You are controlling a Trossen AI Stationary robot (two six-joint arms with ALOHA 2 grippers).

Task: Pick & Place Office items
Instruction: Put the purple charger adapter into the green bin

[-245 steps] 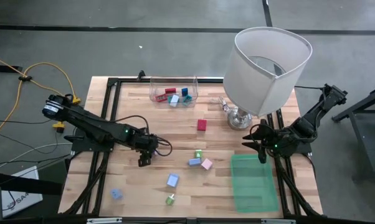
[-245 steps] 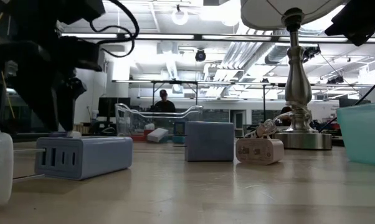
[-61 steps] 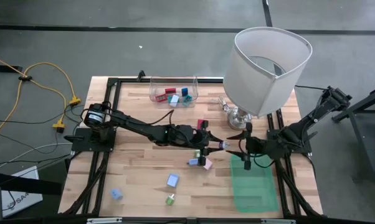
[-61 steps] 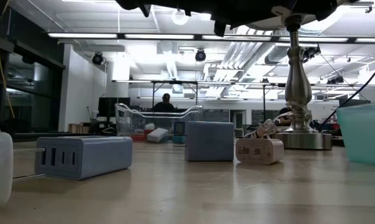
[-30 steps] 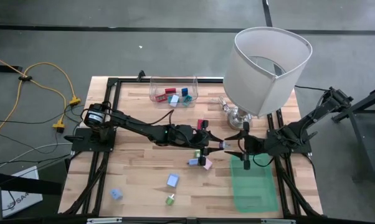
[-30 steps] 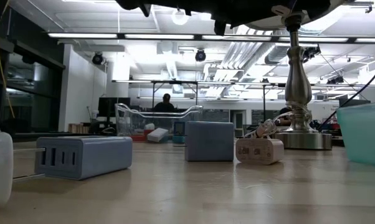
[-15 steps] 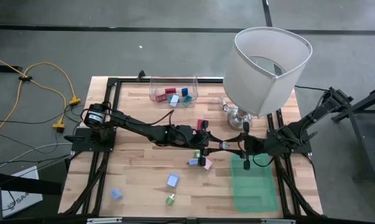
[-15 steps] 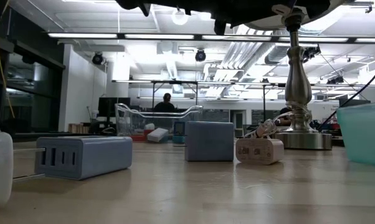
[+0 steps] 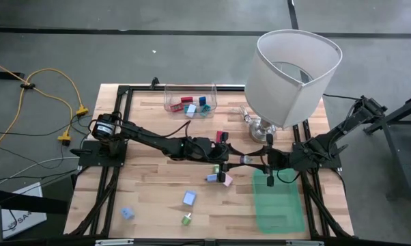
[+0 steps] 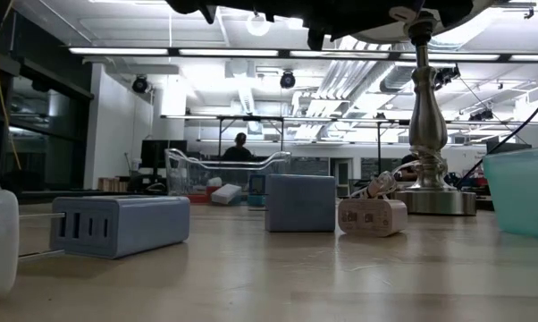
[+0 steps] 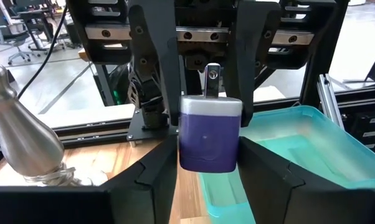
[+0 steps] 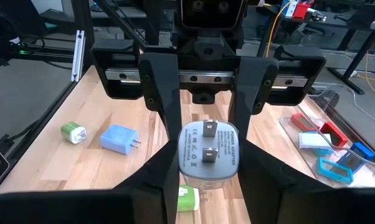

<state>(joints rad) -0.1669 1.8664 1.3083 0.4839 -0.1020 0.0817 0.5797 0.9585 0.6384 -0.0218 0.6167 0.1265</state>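
Handover in the air, just in front of the lamp (image 9: 298, 65) base. From the left, the left arm reaches across the table toward the lamp, and the left gripper (image 9: 234, 158) has its jaws narrow, pressed to the two sides of a small purple-and-white charger (image 9: 246, 160). This is one of the office items; the loose ones lie on the wood farther from the lamp. The charger hangs clear of the table between the two grippers. To its right, the right gripper (image 9: 258, 162) has changed. A second ago it stood just apart from the charger with its jaws wider, and it has since come in and closed on the charger's far end. Both grippers therefore grip the one item. In all likelihood the transfer is at its double-hold stage: the left gripper has yet to let go, and the right arm would then carry the item to the green bin (image 9: 279, 205), which lies in front of the lamp on the right arm's side. The charger's long axis appears to lie level, along the line joining the two grippers. Its white face with the two prongs (image 12: 208, 129) points toward the right arm, and its purple back points toward the left arm. If either gripper pulls before the other has settled, the item may twist or drop short of the bin.
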